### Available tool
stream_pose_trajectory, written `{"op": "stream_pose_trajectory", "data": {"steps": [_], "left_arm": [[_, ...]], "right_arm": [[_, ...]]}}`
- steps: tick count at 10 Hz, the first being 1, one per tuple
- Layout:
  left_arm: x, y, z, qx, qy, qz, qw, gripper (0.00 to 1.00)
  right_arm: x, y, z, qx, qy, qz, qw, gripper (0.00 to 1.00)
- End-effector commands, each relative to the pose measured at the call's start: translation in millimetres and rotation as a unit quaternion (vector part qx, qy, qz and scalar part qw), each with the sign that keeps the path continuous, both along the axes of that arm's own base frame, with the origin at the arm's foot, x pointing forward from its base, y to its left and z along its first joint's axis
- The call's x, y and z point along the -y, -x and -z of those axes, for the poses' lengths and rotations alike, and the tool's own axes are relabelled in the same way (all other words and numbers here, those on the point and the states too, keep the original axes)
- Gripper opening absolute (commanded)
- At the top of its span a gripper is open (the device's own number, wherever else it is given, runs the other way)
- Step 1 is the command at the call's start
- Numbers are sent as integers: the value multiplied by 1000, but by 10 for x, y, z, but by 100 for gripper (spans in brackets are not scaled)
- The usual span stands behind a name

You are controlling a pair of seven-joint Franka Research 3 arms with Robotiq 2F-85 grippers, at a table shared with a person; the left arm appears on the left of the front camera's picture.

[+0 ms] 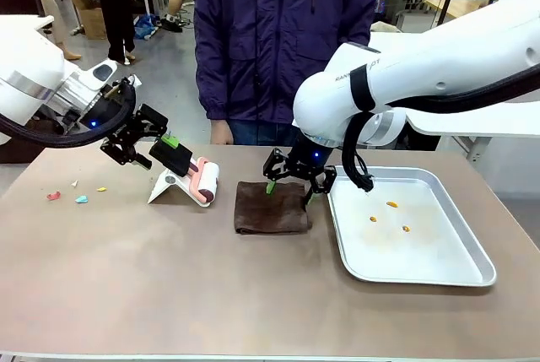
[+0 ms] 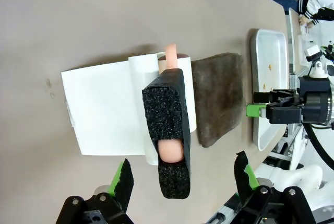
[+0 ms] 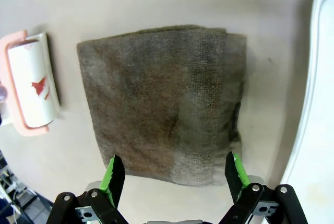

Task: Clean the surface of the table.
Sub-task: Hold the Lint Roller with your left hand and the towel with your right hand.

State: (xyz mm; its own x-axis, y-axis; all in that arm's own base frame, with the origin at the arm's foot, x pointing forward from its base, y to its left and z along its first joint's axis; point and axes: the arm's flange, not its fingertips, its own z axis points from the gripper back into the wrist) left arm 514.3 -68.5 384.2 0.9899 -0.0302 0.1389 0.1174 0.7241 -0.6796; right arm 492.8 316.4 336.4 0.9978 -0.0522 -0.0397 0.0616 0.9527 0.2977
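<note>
The brownish table [image 1: 169, 286] carries a folded brown cloth [image 1: 270, 208] at its middle and a lint roller [image 1: 205, 181] on a white stand [image 1: 165, 186] to the left. My left gripper [image 1: 166, 148] is open, its fingers on either side of the roller's black foam handle [image 2: 169, 130] without touching it. Over the cloth's [image 3: 162, 104] far edge, my right gripper [image 1: 289, 191] hangs open with nothing held. In the wrist views, both the left gripper [image 2: 182, 179] and the right gripper [image 3: 175, 177] stand with jaws wide apart. Small coloured scraps [image 1: 82, 199] lie at the table's left.
A silver tray [image 1: 472, 248] with a few orange crumbs [image 1: 391, 205] sits at the right, close beside the cloth. A person in a dark purple jacket [image 1: 278, 33] stands at the far edge. The front edge of the table is bare.
</note>
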Motion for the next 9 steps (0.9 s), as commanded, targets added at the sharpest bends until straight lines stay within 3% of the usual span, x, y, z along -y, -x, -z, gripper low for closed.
{"op": "stream_pose_trajectory", "data": {"steps": [1,5,9], "left_arm": [[-49,-7,26,8,15,3,1000,100],[-47,-25,33,5,17,3,1000,100],[-62,-43,28,9,16,6,1000,100]], "right_arm": [[-151,-50,-9,-8,53,8,999,100],[-376,-110,48,20,188,47,981,100],[-421,-229,242,-6,174,55,983,100]]}}
